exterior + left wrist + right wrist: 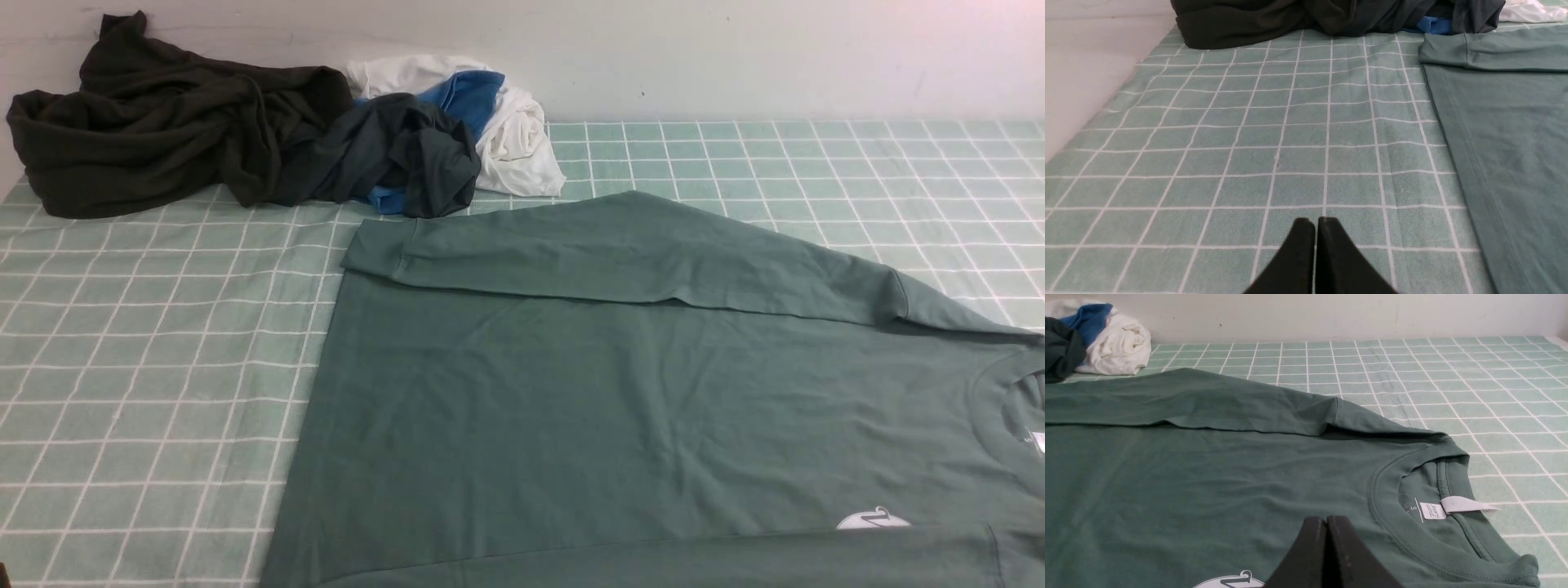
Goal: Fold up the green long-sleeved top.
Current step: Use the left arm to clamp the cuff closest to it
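- The green long-sleeved top [620, 392] is seen spread flat on the counter [122, 367], filling the centre, right and lower part of the front frame; its hem is turned to the frame's left and its neck to the right edge.
- The cloth is shown as a plain, muted teal-green, matte, with only faint creases across the body.
- One sleeve [653, 253] is laid across the upper part of the body, running from the shoulder seam at the right to a ribbed cuff [380, 249] left of centre.
- A second folded edge is seen along the bottom of the front frame, covering the lower part of a small white logo [872, 519].
- The crew neck [1408, 539] is ribbed; a white size label [1432, 511] is printed inside it and a white tag [1466, 504] sticks out.
- The left pincer [1316, 228] is pressed shut with nothing in it, above the checked cloth [1249, 143] beside the top's hem.
- The right pincer [1326, 526] is likewise closed and empty, over the chest between logo and neck; it is held clear of the fabric.
- In the upper left of the front frame a dark olive-black garment [163, 122], a slate-grey garment [408, 155] with blue and a white garment [518, 139] are heaped against the wall [735, 57]; the slate-grey one lies just beside the cuff.
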